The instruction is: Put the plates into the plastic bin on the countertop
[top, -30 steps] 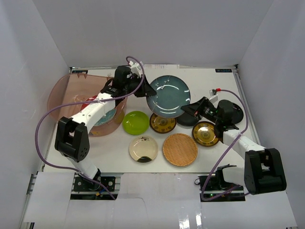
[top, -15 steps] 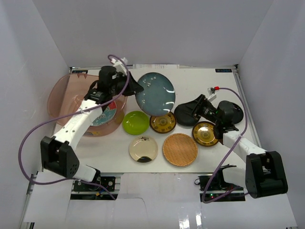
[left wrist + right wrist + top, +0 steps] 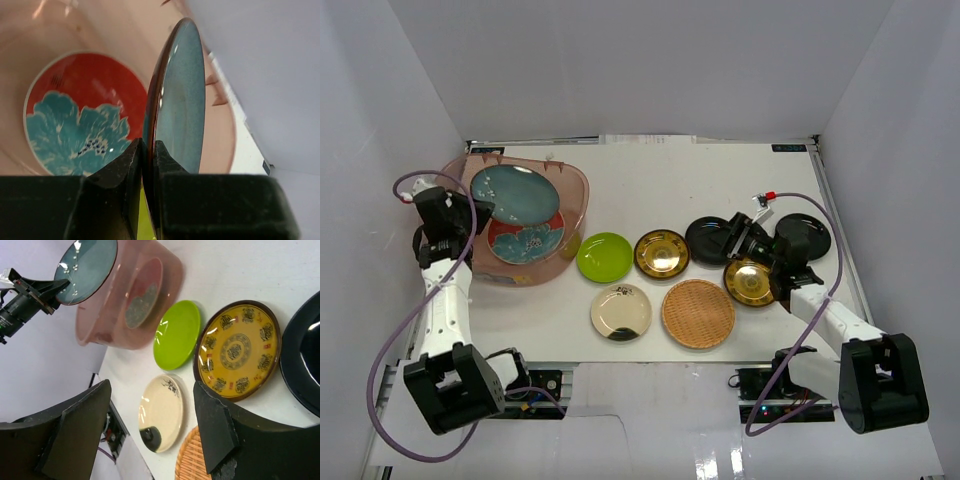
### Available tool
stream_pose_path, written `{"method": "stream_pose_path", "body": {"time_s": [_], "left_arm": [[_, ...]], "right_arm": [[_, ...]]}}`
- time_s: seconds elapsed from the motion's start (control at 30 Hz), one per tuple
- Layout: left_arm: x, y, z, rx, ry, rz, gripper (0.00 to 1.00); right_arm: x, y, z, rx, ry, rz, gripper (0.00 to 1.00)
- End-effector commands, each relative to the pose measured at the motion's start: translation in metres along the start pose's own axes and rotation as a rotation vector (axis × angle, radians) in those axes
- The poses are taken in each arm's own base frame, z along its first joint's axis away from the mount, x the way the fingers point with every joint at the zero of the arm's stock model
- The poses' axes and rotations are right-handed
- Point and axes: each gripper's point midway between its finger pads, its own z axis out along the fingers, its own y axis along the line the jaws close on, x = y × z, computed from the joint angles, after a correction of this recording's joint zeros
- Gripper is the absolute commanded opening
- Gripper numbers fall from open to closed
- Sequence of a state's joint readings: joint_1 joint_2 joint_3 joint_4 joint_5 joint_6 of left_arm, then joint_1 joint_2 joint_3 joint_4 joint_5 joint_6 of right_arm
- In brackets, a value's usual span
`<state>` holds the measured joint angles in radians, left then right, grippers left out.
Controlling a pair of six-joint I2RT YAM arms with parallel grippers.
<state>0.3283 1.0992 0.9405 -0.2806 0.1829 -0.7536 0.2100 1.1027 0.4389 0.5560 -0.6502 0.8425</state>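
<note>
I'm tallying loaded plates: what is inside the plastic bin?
A red-and-teal floral plate lies on the floor of the plastic bin. The left gripper holds a teal plate over it, hiding its far part.

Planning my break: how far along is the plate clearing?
Done: one red-and-teal floral plate lies in the plastic bin. In hand: the left gripper holds a teal plate by its rim over the bin; the right gripper is open and empty. Left: seven on the countertop: lime green plate, cream plate, woven plate, two gold patterned plates, two black plates.
</note>
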Motion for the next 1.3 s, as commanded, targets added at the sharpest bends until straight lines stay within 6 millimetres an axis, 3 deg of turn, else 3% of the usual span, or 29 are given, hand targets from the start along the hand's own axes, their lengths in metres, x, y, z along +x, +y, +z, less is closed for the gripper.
{"method": "stream_pose_path", "body": {"time_s": [0.0, 0.13, 0.33, 0.47, 0.57, 0.6, 0.7, 0.73, 0.83, 0.93, 1.07, 1.27], "left_arm": [[-0.005, -0.019, 0.007, 0.108, -0.003, -0.086, 0.0], [0.009, 0.005, 0.034, 0.035, 0.054, -0.106, 0.0], [0.014, 0.033, 0.058, -0.063, 0.064, -0.07, 0.0], [0.029, 0.049, 0.074, -0.101, 0.131, -0.059, 0.05], [0.035, 0.059, 0.078, -0.136, 0.153, -0.045, 0.29], [0.035, 0.06, 0.078, -0.137, 0.155, -0.041, 0.47], [0.034, 0.054, 0.074, -0.118, 0.15, -0.035, 0.77], [0.031, 0.05, 0.072, -0.105, 0.141, -0.029, 0.82], [0.015, 0.039, 0.061, -0.087, 0.072, 0.008, 0.96], [-0.005, 0.03, 0.045, -0.093, -0.037, 0.053, 0.98], [-0.009, 0.013, 0.028, -0.058, -0.111, 0.118, 0.98], [-0.008, 0.006, 0.015, -0.044, -0.169, 0.148, 0.98]], "right_arm": [[0.004, -0.005, -0.001, 0.031, 0.007, -0.096, 0.73], [0.01, -0.014, 0.003, 0.079, 0.016, -0.13, 0.71], [0.035, -0.022, 0.015, 0.154, 0.09, -0.196, 0.69], [0.052, -0.02, 0.023, 0.163, 0.131, -0.232, 0.65], [0.074, -0.026, 0.029, 0.199, 0.191, -0.261, 0.64], [0.082, -0.027, 0.03, 0.2, 0.21, -0.265, 0.64], [0.11, -0.03, 0.038, 0.205, 0.282, -0.283, 0.63], [0.123, -0.031, 0.041, 0.203, 0.32, -0.288, 0.64], [0.137, -0.028, 0.049, 0.196, 0.366, -0.313, 0.64], [0.139, -0.027, 0.051, 0.217, 0.359, -0.335, 0.64], [0.13, -0.029, 0.046, 0.257, 0.321, -0.359, 0.63], [0.101, -0.039, 0.011, 0.408, 0.185, -0.405, 0.63]]}}
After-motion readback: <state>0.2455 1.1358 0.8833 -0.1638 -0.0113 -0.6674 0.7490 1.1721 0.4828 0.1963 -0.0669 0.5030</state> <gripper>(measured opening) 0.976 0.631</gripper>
